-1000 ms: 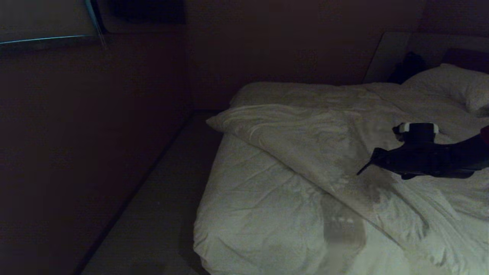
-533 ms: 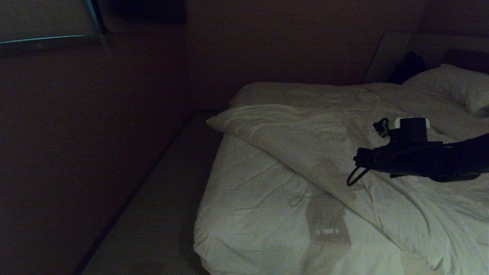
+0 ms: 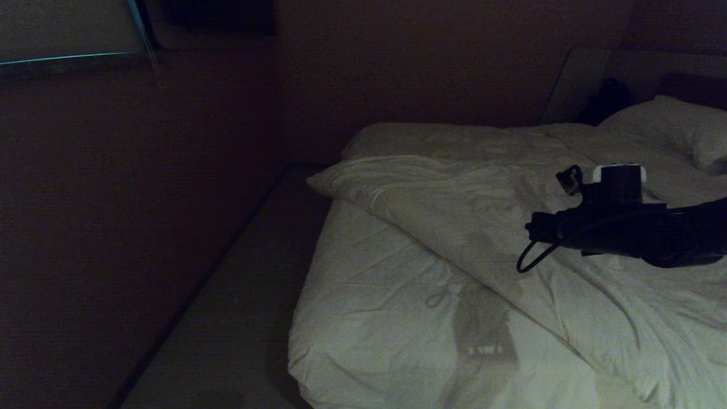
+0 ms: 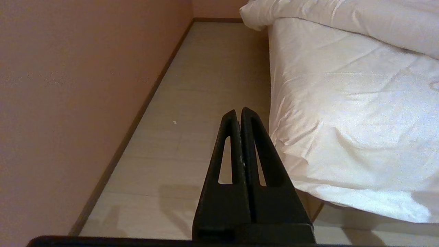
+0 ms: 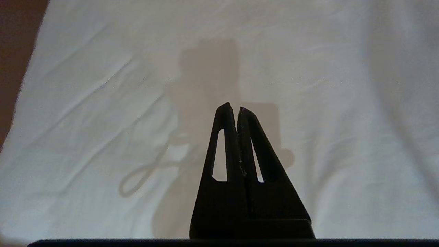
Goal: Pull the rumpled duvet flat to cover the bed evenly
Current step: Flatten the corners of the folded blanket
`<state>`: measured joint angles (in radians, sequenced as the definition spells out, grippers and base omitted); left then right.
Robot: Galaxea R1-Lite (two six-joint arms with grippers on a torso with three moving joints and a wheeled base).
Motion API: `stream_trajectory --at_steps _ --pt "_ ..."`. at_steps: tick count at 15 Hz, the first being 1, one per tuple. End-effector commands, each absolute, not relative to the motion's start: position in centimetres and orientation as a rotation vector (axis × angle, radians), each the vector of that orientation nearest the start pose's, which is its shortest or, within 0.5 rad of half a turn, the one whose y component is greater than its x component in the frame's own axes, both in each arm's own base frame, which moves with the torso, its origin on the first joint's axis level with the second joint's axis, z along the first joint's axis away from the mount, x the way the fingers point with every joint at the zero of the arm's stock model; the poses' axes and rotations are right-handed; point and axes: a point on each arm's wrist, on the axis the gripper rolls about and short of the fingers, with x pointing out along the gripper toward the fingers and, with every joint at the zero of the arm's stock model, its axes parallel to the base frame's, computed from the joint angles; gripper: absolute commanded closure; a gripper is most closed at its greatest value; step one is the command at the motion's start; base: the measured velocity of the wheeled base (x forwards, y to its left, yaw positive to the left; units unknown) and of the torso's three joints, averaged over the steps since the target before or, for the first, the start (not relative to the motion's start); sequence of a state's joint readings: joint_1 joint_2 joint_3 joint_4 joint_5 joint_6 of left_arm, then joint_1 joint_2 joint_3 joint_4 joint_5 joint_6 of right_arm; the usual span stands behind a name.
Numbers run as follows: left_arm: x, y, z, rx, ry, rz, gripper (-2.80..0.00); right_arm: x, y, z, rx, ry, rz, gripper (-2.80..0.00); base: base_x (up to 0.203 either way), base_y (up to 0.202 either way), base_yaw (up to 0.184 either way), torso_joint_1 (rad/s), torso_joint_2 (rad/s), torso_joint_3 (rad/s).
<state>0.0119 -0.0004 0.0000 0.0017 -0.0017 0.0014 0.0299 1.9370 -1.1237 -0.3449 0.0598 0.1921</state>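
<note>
The bed (image 3: 392,318) shows its creased white mattress sheet at the near left corner. The duvet (image 3: 454,199) lies rumpled and folded back in a diagonal band, its corner overhanging the bed's left edge. My right gripper (image 3: 533,232) hangs shut and holding nothing above the duvet's fold line, reaching in from the right. In the right wrist view my right gripper (image 5: 234,107) is over white bedding (image 5: 308,85) that carries its shadow. My left gripper (image 4: 239,110) is shut and parked low over the floor beside the bed's corner (image 4: 343,120), with the duvet (image 4: 343,20) beyond.
A pillow (image 3: 670,125) lies at the far right by the headboard, with a dark object (image 3: 608,99) next to it. A strip of pale floor (image 3: 238,307) runs between the bed's left side and the wall (image 3: 142,199).
My right arm has risen a little and shifted left over the duvet, and the wrist has turned. Its shadow on the sheet has slid left. The duvet has not moved.
</note>
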Motion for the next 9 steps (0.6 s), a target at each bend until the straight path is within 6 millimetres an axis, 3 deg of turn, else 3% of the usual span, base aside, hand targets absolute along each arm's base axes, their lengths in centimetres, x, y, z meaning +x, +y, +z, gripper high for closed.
stream_trajectory --at_steps 1,6,9 --pt "-2.3 0.0 7.5 0.002 0.002 0.011 0.0 38.5 -0.2 15.2 0.216 0.478 -0.003 0.0 0.0 0.0 0.0 0.0 0.0 0.0" --pt "-2.3 0.0 7.5 0.002 0.002 0.011 0.0 40.9 -2.8 14.4 0.312 0.469 -0.104 0.0 0.0 0.0 0.0 0.0 0.0 0.0" --pt "-2.3 0.0 7.5 0.002 0.002 0.011 0.0 42.9 -3.6 12.7 0.333 0.491 -0.217 0.0 0.0 0.0 0.0 0.0 0.0 0.0"
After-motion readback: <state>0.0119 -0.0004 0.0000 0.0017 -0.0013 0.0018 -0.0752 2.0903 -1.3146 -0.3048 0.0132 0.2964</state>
